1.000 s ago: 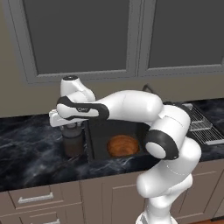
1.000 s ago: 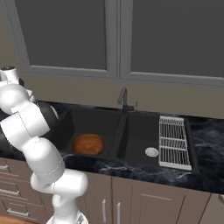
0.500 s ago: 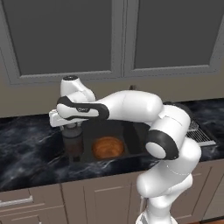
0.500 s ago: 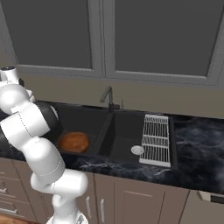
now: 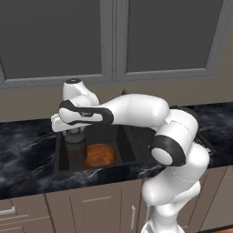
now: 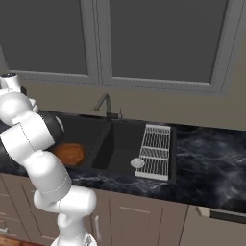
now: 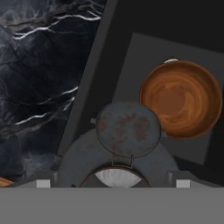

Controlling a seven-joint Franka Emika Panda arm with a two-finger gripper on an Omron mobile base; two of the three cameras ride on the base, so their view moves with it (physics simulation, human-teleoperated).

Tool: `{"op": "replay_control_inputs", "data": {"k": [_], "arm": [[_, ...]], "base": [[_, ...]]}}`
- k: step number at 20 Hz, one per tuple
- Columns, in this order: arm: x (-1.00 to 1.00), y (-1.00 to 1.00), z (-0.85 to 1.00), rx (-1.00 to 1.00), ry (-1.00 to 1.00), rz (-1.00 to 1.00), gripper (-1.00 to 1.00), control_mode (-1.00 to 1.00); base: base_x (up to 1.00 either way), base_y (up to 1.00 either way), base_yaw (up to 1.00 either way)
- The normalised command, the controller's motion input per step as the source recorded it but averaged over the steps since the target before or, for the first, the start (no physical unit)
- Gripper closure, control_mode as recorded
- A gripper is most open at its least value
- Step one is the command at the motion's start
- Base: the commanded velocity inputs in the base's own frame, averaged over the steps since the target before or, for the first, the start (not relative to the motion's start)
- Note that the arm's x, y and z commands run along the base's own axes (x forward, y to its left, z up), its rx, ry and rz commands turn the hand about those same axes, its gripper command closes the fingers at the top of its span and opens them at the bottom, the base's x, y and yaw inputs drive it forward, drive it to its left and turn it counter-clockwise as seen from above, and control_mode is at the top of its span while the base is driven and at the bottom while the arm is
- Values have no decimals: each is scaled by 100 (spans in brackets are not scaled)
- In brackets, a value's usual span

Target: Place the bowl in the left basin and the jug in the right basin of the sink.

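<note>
Above the left basin [image 5: 119, 142], at its outer edge, your claw [image 5: 73, 132] grips the jug [image 5: 76, 148] upright, long axis vertical, cap up; the bowl [image 5: 98, 155] sits inside, just beside it.

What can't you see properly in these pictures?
- Left basin drain: the bowl sits over it; a sliver shows in the hand view.
- Jug's lower body: cut off by the bottom of the hand view.
- Bowl's near side: behind the arm in the right base view.
</note>
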Motion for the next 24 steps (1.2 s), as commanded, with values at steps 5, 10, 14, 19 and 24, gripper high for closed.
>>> {"op": "replay_control_inputs", "data": {"k": [5, 10, 14, 19, 24], "arm": [[0, 0, 0, 0, 0, 0, 100, 100], [0, 0, 0, 0, 0, 0, 100, 100], [0, 0, 0, 0, 0, 0, 100, 100], [0, 0, 0, 0, 0, 0, 100, 100], [0, 0, 0, 0, 0, 0, 100, 100]], "base": [[6, -46, 0], [3, -42, 0], [5, -46, 0], [3, -43, 0], [0, -3, 0]]}}
